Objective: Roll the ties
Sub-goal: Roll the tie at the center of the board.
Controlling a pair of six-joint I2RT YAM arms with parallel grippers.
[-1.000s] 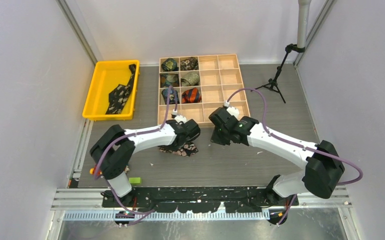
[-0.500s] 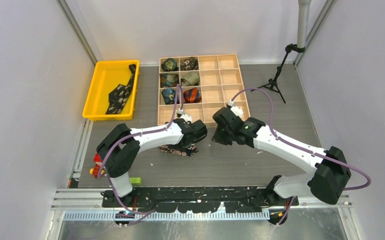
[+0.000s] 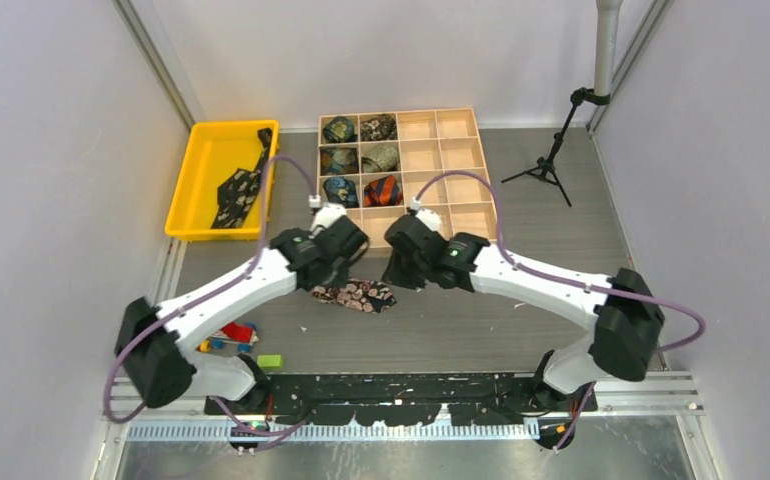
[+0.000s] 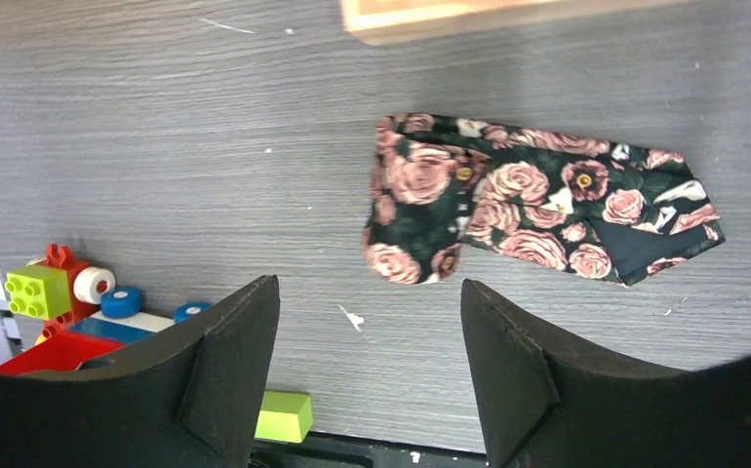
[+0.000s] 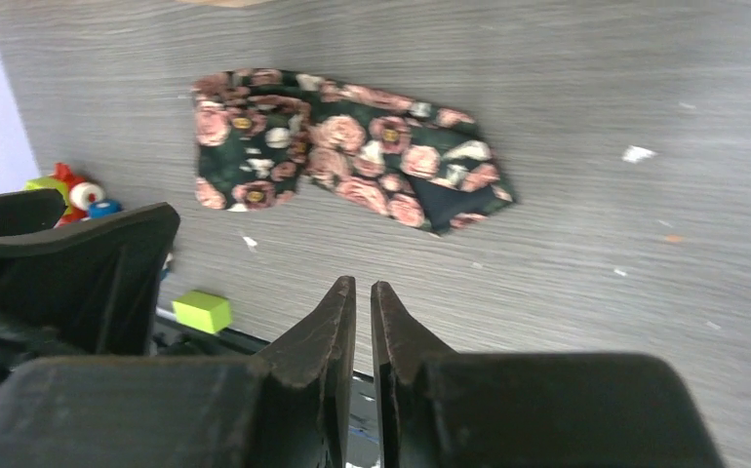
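Left wrist view showed the left gripper (image 4: 370,300) held wide apart and empty above the grey table (image 4: 157,146). The floral tie (image 4: 537,200) lay flat beyond the fingertips and off to the right, touching neither finger. Its left end was doubled over into a thick fold, and its pointed tip lay at the right. Some toy bricks (image 4: 59,292) and a green brick (image 4: 284,414) lay near the left finger, well apart from the tie. A corner of the wooden organiser (image 4: 430,15) showed at the top edge.

Right wrist view showed the right gripper (image 5: 363,288) with its fingers almost together, only a thin slit between them and nothing in it. The floral tie lay ahead of those tips and slightly left, apart from them.

Top external view placed the floral tie on the table between the two wrists and a little nearer the arm bases, with both grippers above it and neither in contact. Six rolled ties (image 3: 361,158) filled the two left columns of the organiser, and another dark tie (image 3: 238,188) lay in the yellow bin (image 3: 201,160).

By my reading, the step in hand was rolling the floral tie, which was folded but not yet coiled. The next move called for one gripper to descend on the thick folded end. The right fingers would have to open before they could take any cloth.
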